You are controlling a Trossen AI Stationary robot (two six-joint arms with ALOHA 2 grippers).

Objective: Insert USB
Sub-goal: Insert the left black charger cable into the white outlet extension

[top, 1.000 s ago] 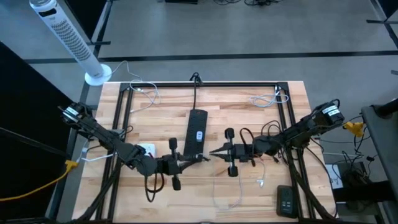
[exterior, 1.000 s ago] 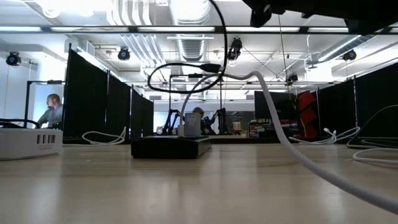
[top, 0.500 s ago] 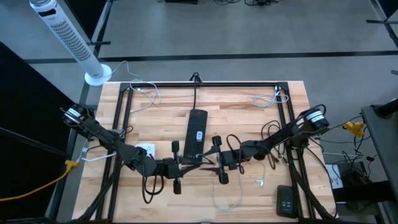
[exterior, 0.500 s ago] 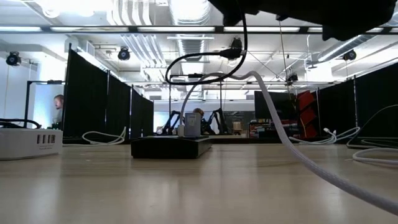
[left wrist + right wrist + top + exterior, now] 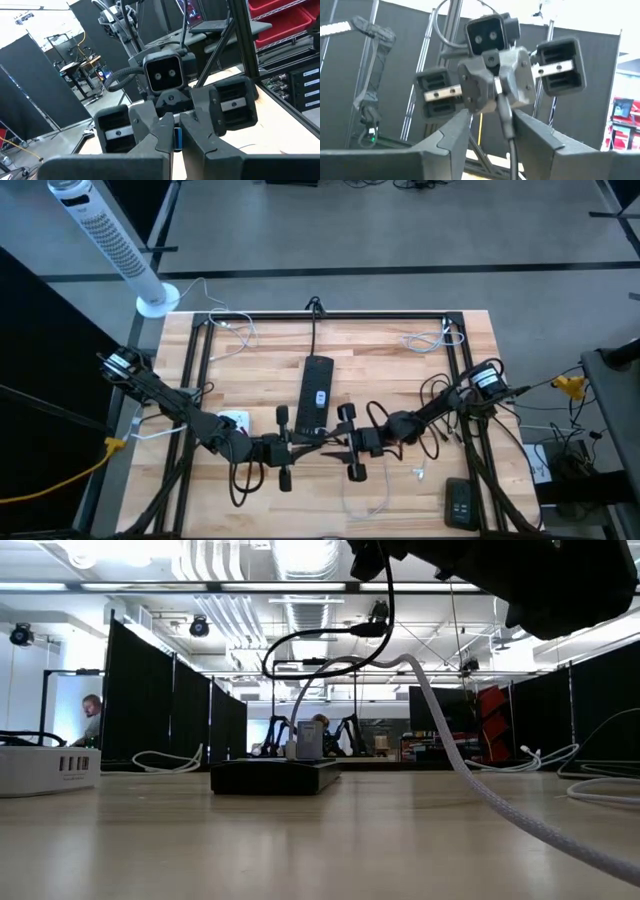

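My left gripper (image 5: 312,440) hovers over the near middle of the table, shut on a USB plug (image 5: 177,139) whose blue tip shows between its fingers. The plug's black cable (image 5: 470,775) runs from it toward the right gripper. My right gripper (image 5: 334,445) faces the left one tip to tip and is open. Its fingers (image 5: 457,132) stand on either side of the plug (image 5: 498,88) without plainly touching it. A black power strip (image 5: 316,392) with a white charger (image 5: 306,740) plugged into it lies just beyond the grippers. My left gripper pinches the USB plug (image 5: 498,88) between its two fingers, reaching level from the table's left. The plug's blue tip (image 5: 177,139) points back toward the left gripper's palm. The plug is lifted clear, and its cable (image 5: 507,125) hangs slack below it.
A white multi-port hub (image 5: 234,420) lies beside the left arm. Loose white cables lie at the far corners (image 5: 425,340) and on the near boards (image 5: 365,498). A black frame (image 5: 330,314) rims the table, and a black remote (image 5: 459,502) sits near the right edge.
My right gripper has moved toward the table's left and slightly toward the near edge, closing up to the left gripper until the two stand tip to tip. The left gripper has kept still with the plug.
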